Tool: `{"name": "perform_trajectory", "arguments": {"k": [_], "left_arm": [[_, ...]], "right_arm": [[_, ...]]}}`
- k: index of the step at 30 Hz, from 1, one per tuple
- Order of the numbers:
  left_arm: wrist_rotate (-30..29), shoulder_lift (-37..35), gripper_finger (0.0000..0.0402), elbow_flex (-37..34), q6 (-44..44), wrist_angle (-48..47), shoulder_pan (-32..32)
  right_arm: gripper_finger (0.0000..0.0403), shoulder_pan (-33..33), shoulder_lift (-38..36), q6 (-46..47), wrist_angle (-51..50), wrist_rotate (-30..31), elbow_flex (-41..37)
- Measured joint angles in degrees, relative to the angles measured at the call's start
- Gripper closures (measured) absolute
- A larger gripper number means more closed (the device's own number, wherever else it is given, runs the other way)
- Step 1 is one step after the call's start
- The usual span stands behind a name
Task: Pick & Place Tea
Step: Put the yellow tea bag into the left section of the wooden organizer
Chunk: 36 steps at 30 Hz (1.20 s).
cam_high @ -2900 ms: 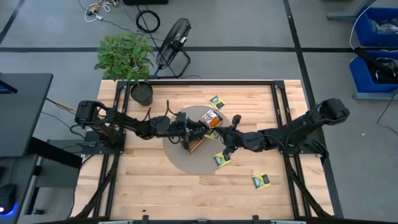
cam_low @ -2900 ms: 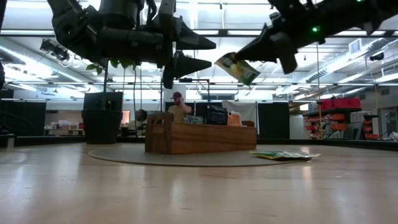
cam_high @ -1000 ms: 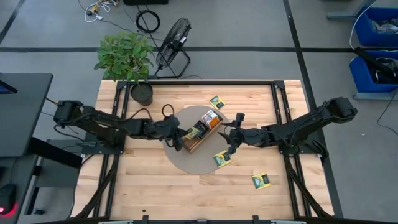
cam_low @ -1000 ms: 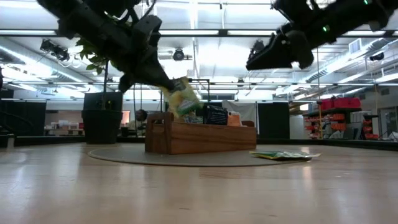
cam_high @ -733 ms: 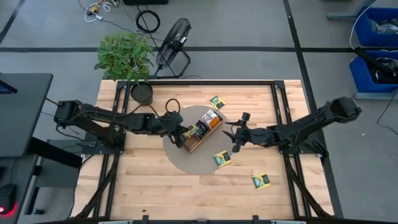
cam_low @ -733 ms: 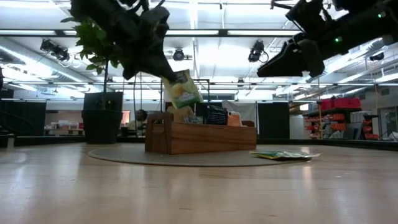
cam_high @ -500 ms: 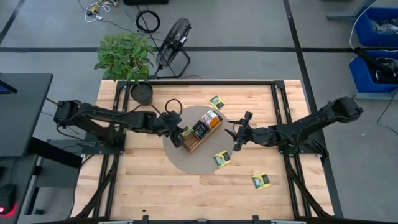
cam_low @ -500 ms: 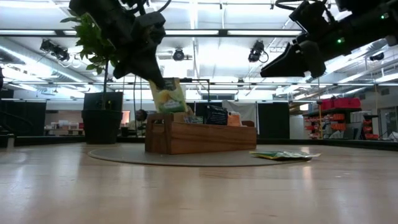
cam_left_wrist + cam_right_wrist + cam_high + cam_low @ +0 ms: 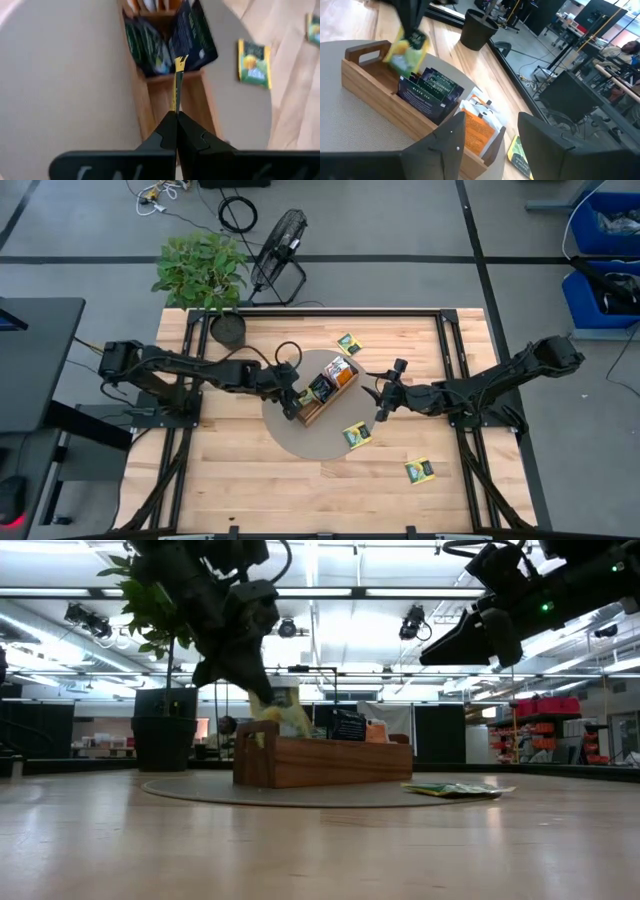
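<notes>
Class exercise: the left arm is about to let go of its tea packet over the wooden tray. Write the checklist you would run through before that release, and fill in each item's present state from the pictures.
1. left gripper shut on the yellow-green packet: ok.
2. Packet above the wooden tray, over its end compartment: ok.
3. That compartment free of other packets: ok, as far as the left wrist view shows.
4. Packet edge-down, roughly in line with the slot: ok.
5. right gripper open, empty and off to the side of the tray: ok.
6. Packet low enough to drop in without tipping out: cannot tell.
</notes>
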Motion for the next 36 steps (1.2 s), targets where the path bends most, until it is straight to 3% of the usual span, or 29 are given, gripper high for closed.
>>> {"name": "perform_trajectory", "arguments": {"k": [31,36], "left_arm": [[-1.6,4.2,0.0400,0.0,-5.1,0.6,0.6],[-5.4,4.2,0.0400,0.0,-5.4,-1.9,0.6]], "right_arm": [[0.0213,0.0,0.0,0.2,-0.9,-0.2,0.0],[0.0213,0.0,0.0,0.2,-0.9,-0.2,0.0]]}}
